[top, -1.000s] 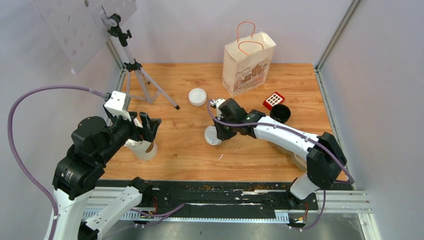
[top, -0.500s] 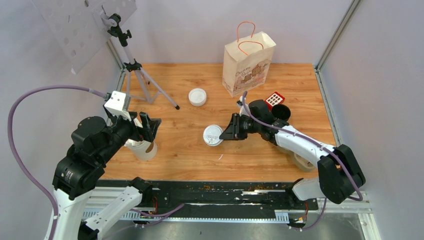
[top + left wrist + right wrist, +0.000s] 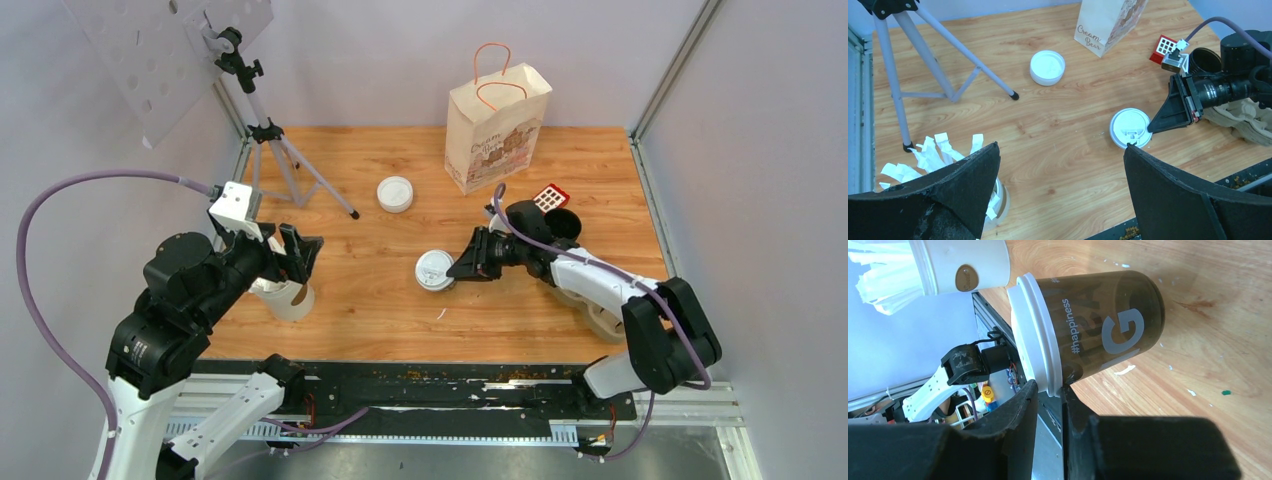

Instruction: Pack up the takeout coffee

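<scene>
One takeout coffee cup (image 3: 434, 271) sits mid-table, showing its white sip lid from above (image 3: 1130, 128). In the right wrist view its dark brown printed side (image 3: 1103, 325) and white lid rim fill the frame. My right gripper (image 3: 1049, 388) is shut on that lid rim and reaches in from the cup's right side (image 3: 458, 270). Whether the cup's base touches the wood I cannot tell. My left gripper (image 3: 1060, 147) hangs open and empty above the left of the table (image 3: 298, 255). No second takeout coffee cup is in view.
A pale lidless cup (image 3: 287, 297) stuffed with white paper strips stands under the left gripper. A loose white lid (image 3: 395, 194) lies mid-back. The paper bag (image 3: 497, 128) stands at the back, with a red block (image 3: 547, 199), a black round pot (image 3: 561, 226) and a tripod (image 3: 285, 160) nearby.
The right arm turned its wrist at the cup's right side, still gripping the lid rim. The cup shifted slightly right. The left arm stayed still.
</scene>
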`<state>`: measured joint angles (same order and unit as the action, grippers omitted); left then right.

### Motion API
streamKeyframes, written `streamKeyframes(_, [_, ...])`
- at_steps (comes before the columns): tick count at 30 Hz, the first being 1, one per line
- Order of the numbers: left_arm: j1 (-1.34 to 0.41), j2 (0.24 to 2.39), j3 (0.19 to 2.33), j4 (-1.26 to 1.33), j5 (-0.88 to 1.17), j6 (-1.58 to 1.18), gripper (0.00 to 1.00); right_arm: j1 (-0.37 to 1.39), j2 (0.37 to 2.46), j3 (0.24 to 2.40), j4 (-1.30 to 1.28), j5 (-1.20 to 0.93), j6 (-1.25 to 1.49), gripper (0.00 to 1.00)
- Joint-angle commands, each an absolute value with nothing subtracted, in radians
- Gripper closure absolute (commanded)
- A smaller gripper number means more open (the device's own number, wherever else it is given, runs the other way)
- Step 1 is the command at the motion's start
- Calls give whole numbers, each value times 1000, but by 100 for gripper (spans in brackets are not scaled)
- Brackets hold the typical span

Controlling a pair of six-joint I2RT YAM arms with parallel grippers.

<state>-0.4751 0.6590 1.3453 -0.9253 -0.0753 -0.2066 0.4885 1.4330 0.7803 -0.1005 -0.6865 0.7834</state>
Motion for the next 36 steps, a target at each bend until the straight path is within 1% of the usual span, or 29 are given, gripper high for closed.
streamKeyframes(1, [-470, 654, 1331, -875, -59, -217, 0, 467, 1450, 794, -82, -699, 772, 79])
streamKeyframes(7, [-470, 656, 1325, -868, -62, -215, 0, 427, 1478, 800, -77, -717, 785, 77])
streamKeyframes(13, [-471, 655, 1315, -860, -60, -215, 0, 402, 1489, 815, -104, -711, 778, 66])
streamKeyframes(17, [-471, 653, 1316, -859, -63, -213, 0, 389, 1487, 829, -130, -704, 763, 62])
streamKeyframes(22, [-471, 649, 1319, -865, -66, -212, 0, 390, 1447, 897, -257, -638, 681, 55])
streamKeyframes(26, [-471, 650, 1321, -865, -65, -212, 0, 391, 1401, 962, -386, -535, 599, 44])
streamKeyframes(29, [-471, 649, 1325, -865, -71, -213, 0, 411, 1386, 1019, -457, -441, 512, 33])
streamKeyframes(32, [-471, 646, 1334, -866, -76, -216, 0, 488, 1400, 1133, -559, -295, 334, 18])
streamKeyframes(36, [-471, 636, 1330, -866, -80, -219, 0, 602, 1415, 1221, -605, -142, 212, 8])
